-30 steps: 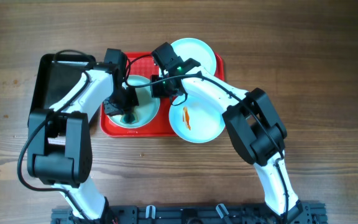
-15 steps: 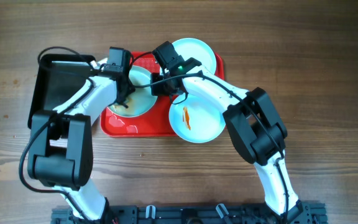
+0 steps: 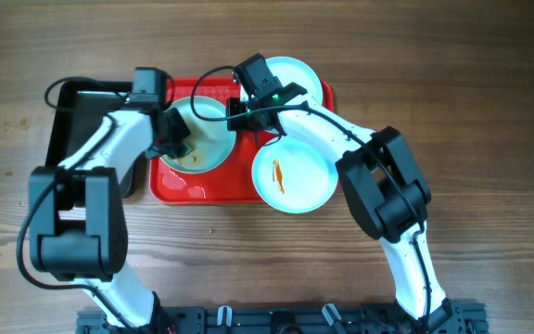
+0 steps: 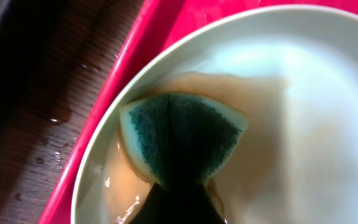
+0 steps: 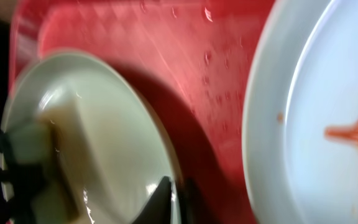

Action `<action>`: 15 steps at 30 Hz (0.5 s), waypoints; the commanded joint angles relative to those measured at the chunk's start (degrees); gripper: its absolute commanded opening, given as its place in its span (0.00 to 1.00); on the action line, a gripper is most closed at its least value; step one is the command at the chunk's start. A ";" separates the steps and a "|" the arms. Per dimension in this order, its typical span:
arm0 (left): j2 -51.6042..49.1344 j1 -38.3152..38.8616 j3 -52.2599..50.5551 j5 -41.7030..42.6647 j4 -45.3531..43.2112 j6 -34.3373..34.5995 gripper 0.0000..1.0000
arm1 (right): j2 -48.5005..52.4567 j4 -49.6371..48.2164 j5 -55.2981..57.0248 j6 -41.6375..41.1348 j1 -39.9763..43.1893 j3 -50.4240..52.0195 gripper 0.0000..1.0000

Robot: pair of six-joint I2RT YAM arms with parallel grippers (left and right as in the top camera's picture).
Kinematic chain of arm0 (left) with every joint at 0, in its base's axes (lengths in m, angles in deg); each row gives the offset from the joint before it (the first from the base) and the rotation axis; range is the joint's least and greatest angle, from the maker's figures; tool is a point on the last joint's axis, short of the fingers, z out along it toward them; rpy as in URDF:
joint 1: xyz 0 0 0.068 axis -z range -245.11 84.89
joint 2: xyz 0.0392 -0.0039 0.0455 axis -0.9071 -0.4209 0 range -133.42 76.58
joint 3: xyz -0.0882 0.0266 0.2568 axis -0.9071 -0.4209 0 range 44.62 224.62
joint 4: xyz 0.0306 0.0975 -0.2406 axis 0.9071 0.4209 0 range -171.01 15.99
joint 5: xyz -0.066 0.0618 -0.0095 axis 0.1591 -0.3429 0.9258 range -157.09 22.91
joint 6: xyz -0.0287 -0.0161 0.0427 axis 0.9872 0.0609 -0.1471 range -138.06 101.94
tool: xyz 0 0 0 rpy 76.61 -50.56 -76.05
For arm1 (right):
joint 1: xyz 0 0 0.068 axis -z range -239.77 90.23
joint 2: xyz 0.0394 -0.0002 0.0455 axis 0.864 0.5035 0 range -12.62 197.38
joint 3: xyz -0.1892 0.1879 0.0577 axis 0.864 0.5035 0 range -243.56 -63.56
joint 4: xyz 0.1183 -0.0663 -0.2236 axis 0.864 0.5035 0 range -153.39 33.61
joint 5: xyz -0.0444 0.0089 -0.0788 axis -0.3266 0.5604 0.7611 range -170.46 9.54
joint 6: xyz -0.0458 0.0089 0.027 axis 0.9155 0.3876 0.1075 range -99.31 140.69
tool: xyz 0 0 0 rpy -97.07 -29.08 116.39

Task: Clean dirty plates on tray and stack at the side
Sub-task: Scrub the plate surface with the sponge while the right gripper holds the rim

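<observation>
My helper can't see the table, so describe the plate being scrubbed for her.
Find the red tray mid-table. The plate is on its left half, nearest the black tray. Only it carries a green sponge and a brown film; one neighbour has an orange streak, the other looks clean.

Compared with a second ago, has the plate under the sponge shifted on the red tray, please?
Yes. The plate has moved toward the red tray's far edge, leaving more bare tray along the near edge.

A green sponge (image 4: 180,134) rests on the brown-smeared plate (image 4: 328,87) over the red tray (image 4: 179,15).
</observation>
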 commanded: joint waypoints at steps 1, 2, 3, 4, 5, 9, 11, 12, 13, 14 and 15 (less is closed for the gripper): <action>-1.90 -2.21 -1.84 18.45 1.75 -5.97 0.04 | 0.59 -3.13 -3.26 3.08 -0.72 -0.76 0.19; -1.90 -2.67 -1.84 18.53 1.90 -5.99 0.04 | 0.59 -3.80 -2.99 4.07 -0.94 -0.76 0.22; -1.90 -2.64 -1.84 18.56 1.88 -5.99 0.04 | 0.72 -4.13 -2.84 4.48 -1.01 -0.76 0.23; -1.90 -2.64 -1.84 18.56 1.88 -5.97 0.04 | 1.14 -4.13 -2.60 4.48 -1.01 -0.76 0.24; -1.90 -2.64 -1.84 18.56 1.88 -5.92 0.04 | 1.75 -4.07 -2.62 4.46 -1.05 -0.76 0.24; -1.90 -2.67 -1.84 18.43 1.18 -5.92 0.04 | 4.11 -2.51 -7.17 3.41 -1.05 -0.76 0.16; -1.90 -2.67 -1.84 16.87 -0.90 -5.92 0.04 | 3.98 -1.64 -7.34 3.21 -1.05 -0.92 0.13; -1.90 -2.64 -1.84 16.26 -2.10 -5.95 0.04 | 3.93 -1.05 -7.32 2.93 -1.05 -1.09 0.13; -1.90 -2.64 -1.84 15.67 -3.41 -6.19 0.04 | 3.93 -0.28 -7.34 2.95 -1.03 -1.33 0.13; -1.90 -2.64 -1.84 15.10 -5.16 -7.48 0.04 | 3.93 0.55 -7.34 2.97 -1.05 -1.62 0.13; -1.90 -2.64 -1.84 14.73 -6.49 -8.22 0.04 | 3.89 1.09 -7.34 2.97 -1.03 -1.73 0.14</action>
